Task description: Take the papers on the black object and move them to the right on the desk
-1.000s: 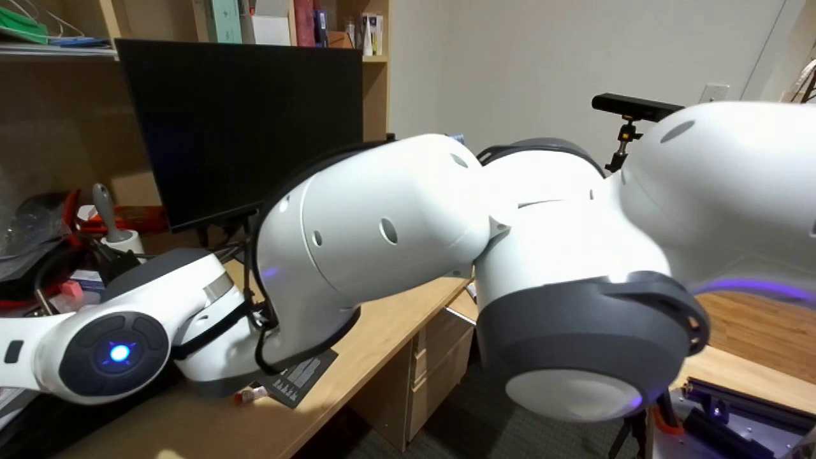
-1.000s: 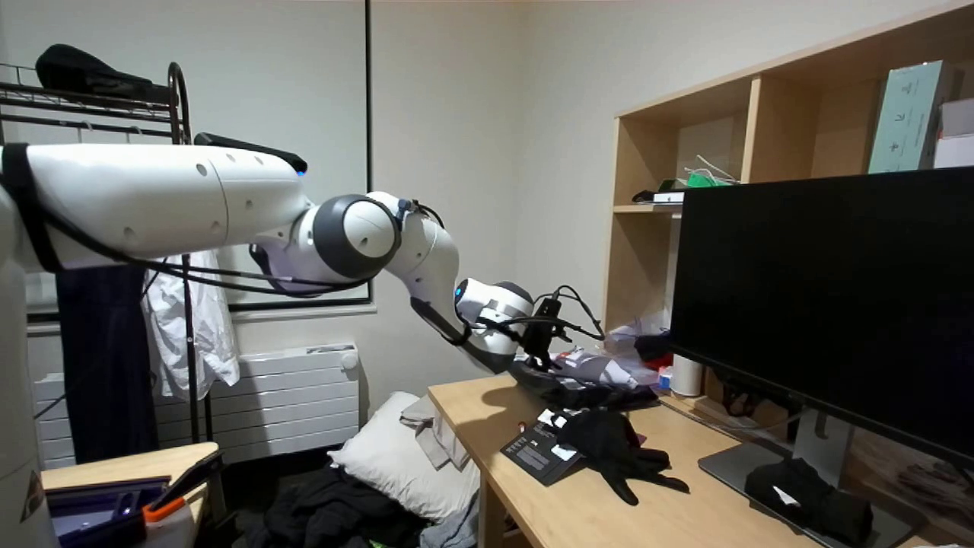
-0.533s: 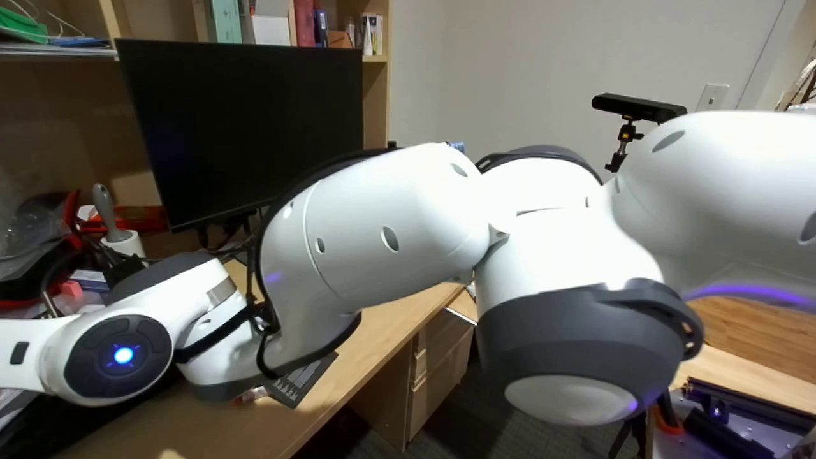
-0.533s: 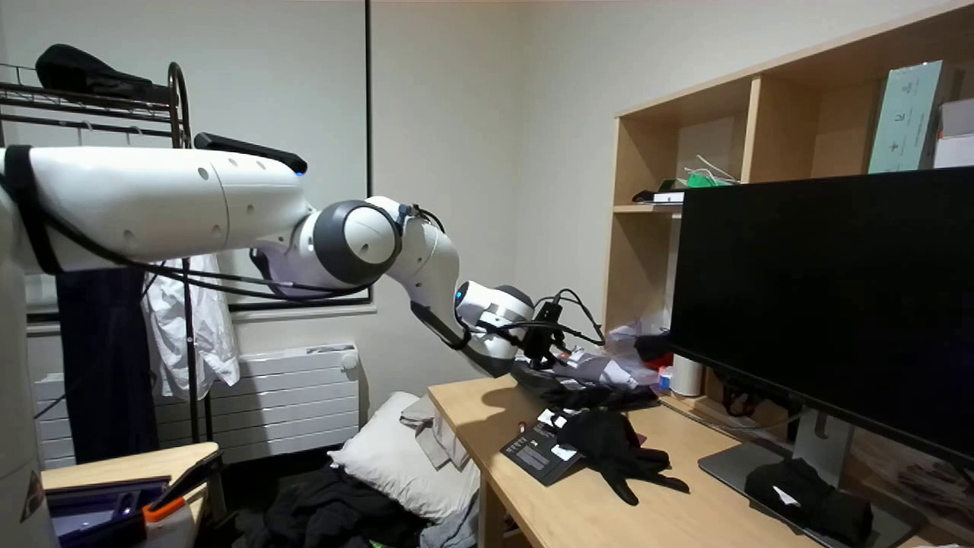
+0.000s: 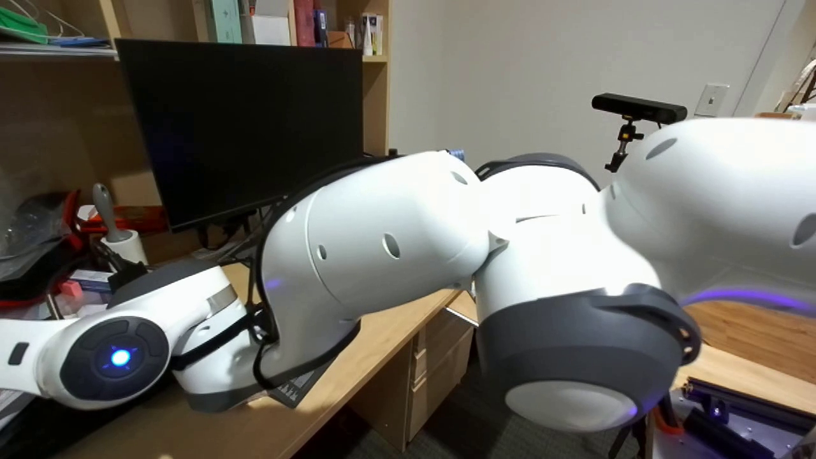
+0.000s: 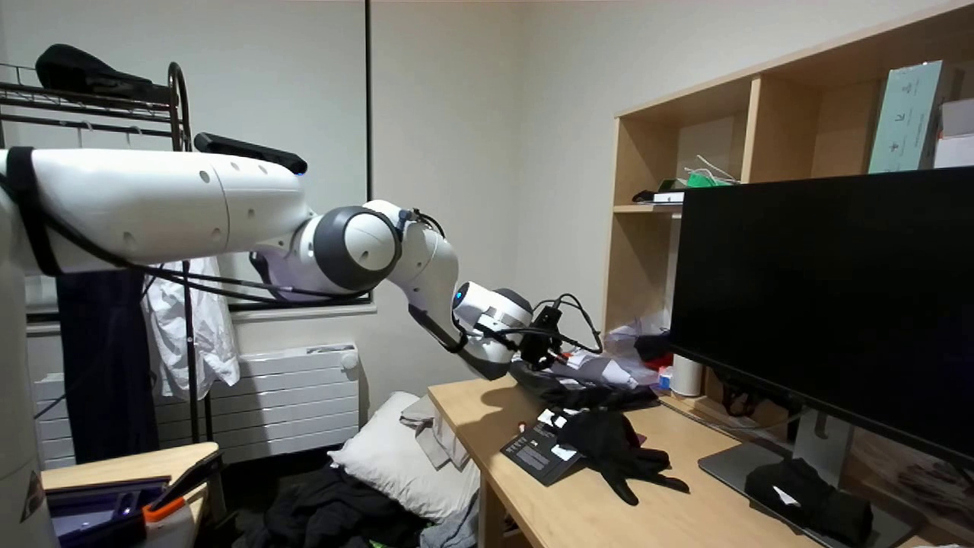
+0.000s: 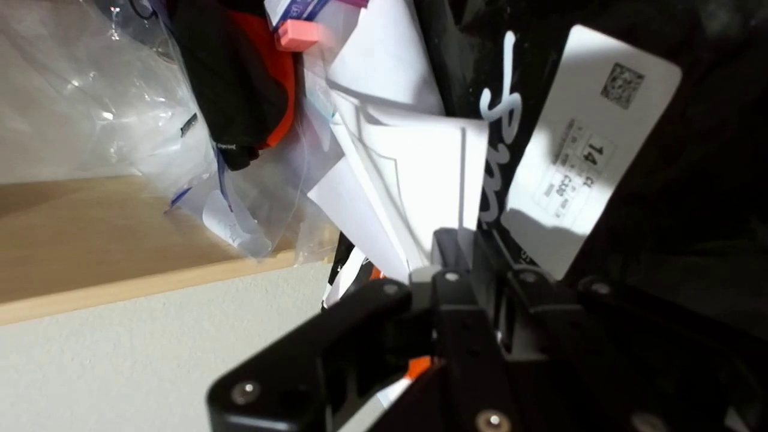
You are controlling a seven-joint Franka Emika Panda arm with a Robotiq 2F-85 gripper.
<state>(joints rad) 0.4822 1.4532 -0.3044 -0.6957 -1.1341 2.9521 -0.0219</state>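
gripper [image 7: 474, 242], tips nearly together at the white papers [image 7: 427, 171], can't tell if it's pinching them, papers lapping onto the black bag [image 7: 672, 174], bag near the far edge of the desk [image 6: 692, 430] in an exterior view

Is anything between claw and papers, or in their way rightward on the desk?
Nothing visible stands between the claw and the papers; it overlaps their edge in the wrist view. In an exterior view, a black glove and dark printed card lie on the desk in front of the black bag; a low path could meet them.
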